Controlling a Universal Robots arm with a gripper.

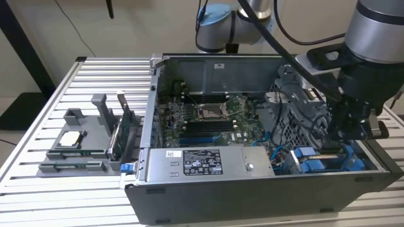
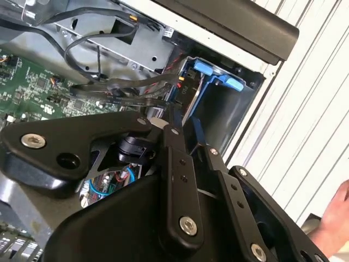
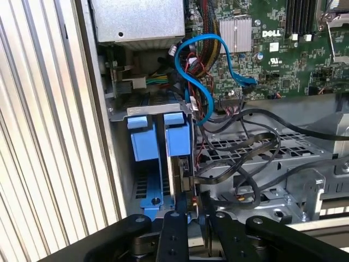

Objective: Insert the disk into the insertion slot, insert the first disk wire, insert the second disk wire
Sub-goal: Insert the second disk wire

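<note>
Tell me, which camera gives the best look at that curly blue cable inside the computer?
The first wrist view: the blue cable loops in full there, from beside the blue carriers toward the motherboard. The exterior view shows short blue stretches. In the second wrist view only a short stretch shows, at the lower left.

This looks like a robotics lab or test bench set up for computer assembly. In the middle of the exterior view an open computer case (image 1: 252, 156) lies on a table of ribbed aluminium slats (image 1: 69, 198), its green circuit board (image 1: 208, 118) exposed. At the left of the frame a grey holder (image 1: 79, 146) carries spare parts. A robot arm (image 1: 372, 42) reaches in from the upper right, in front of a plain pale wall (image 1: 145, 23).
</note>
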